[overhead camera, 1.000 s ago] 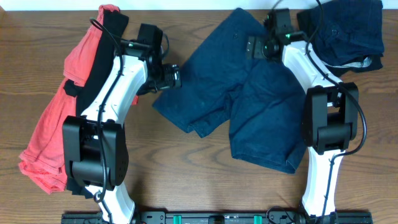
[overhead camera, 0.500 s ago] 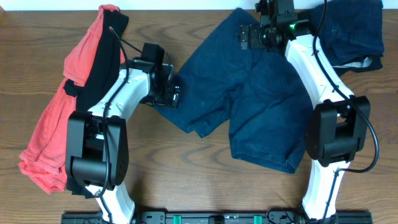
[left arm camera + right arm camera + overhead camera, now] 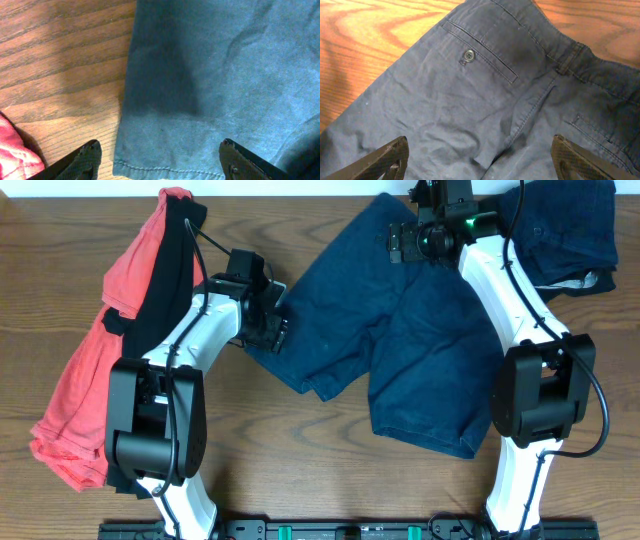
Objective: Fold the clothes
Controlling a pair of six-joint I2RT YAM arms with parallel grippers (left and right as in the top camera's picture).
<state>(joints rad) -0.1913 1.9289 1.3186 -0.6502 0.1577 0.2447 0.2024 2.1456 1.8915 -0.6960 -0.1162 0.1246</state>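
Two claws are spread wide over the navy shorts (image 3: 400, 330) lying flat on the tabletop (image 3: 300, 460), and nothing is gripped. The leg hem is found directly beneath the left claw (image 3: 278, 325), crossing between its fingertips; the waistband end is found beneath the right claw (image 3: 398, 242), the long axis running away from it. Hem stitching and the buttoned pocket (image 3: 480, 57) are shown only by the wrist views, the whole outline only from overhead.
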